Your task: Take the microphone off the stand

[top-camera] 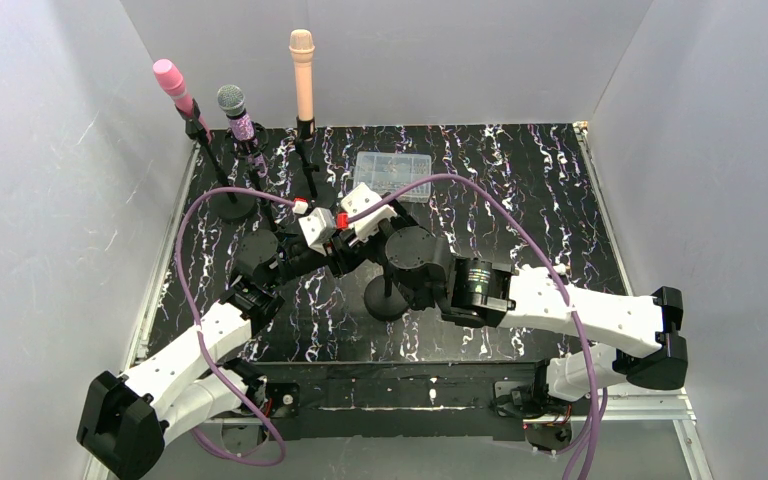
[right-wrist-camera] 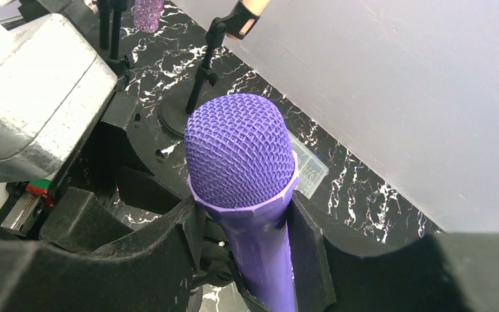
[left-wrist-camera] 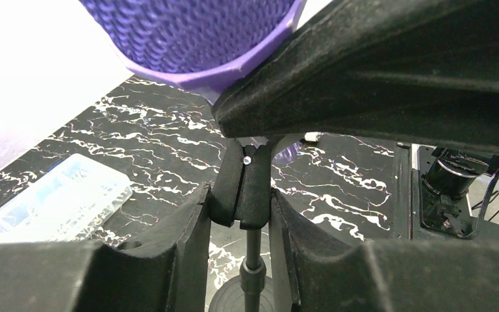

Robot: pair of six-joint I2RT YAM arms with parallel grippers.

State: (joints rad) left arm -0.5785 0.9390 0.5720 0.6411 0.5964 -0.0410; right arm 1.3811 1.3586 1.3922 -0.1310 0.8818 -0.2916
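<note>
Pinching low down, the left gripper (left-wrist-camera: 242,218) has both jaws pressed against the black clip (left-wrist-camera: 243,185) at the top of the stand (left-wrist-camera: 253,263). Just above it the right gripper (right-wrist-camera: 243,247) clamps its jaws around the purple barrel of the mic (right-wrist-camera: 240,153), mesh head poking up clear of the pads. So the mic is at mid-table, apparently seated in that clip, though the right finger covers the joint and I can't say how deep it sits. Danger now: pull off the clip's axis and the clip drags along, and the whole stand twists or tips out of the left pinch. If the clip bites hard, a smooth barrel could also slide through the right pads. Both wrists are packed tight together, so a careless lift could knock one against the other. Further out lies a clear box (top-camera: 392,165), and at the back wall three spare mics (top-camera: 232,100) stand near enough for a wide swing to catch. The views differ sharply. From the top camera the purple mic is hidden under the wrists, yet it gives the whole layout, both arms and the full back row at once. Only the left wrist shows the pinch on the clip, and only the right wrist shows the hold on the barrel.
</note>
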